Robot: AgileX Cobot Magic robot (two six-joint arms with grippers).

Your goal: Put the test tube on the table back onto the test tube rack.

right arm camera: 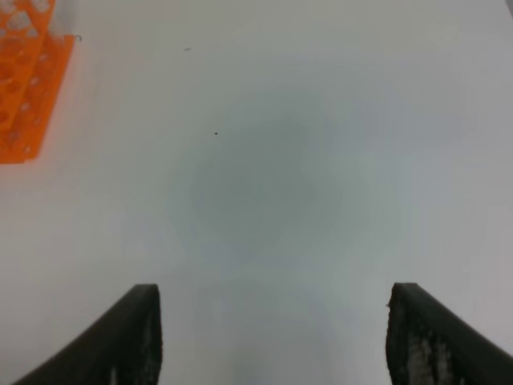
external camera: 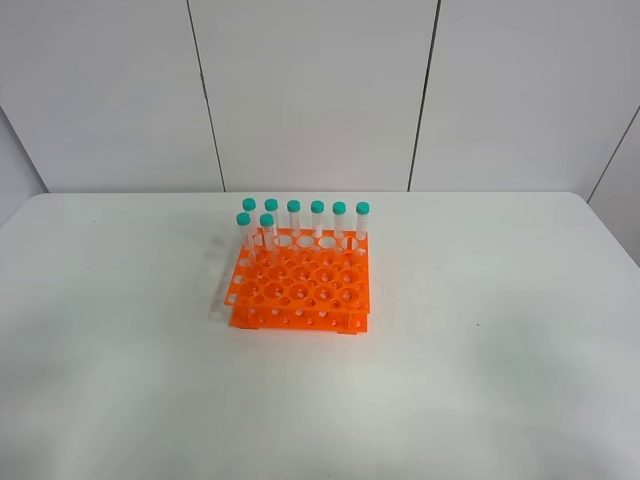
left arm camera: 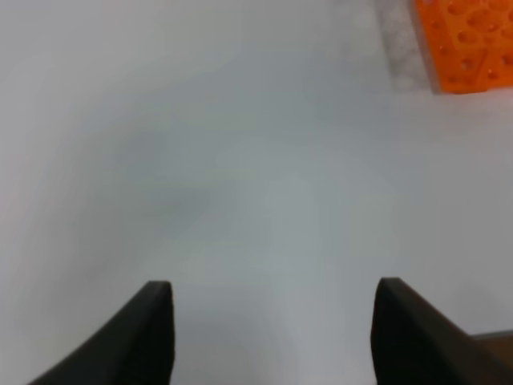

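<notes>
The bright orange plastic test tube rack point(external camera: 300, 285) is standing near the far edge of the white matte table point(external camera: 480, 380), carrying eight teal-capped clear tubes point(external camera: 317, 220), seemingly all upright. Both the left gripper point(left arm camera: 272, 337) and right gripper point(right arm camera: 272, 337) are hovering released over bare tabletop, grasping nothing.

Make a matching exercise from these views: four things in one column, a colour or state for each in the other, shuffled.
Things:
1. test tube rack
2. tube caps
3. table
4. left gripper

Descriptions:
A. white
B. open, holding nothing
C. orange
D. teal-green

Pairs: 1-C, 2-D, 3-A, 4-B
</notes>
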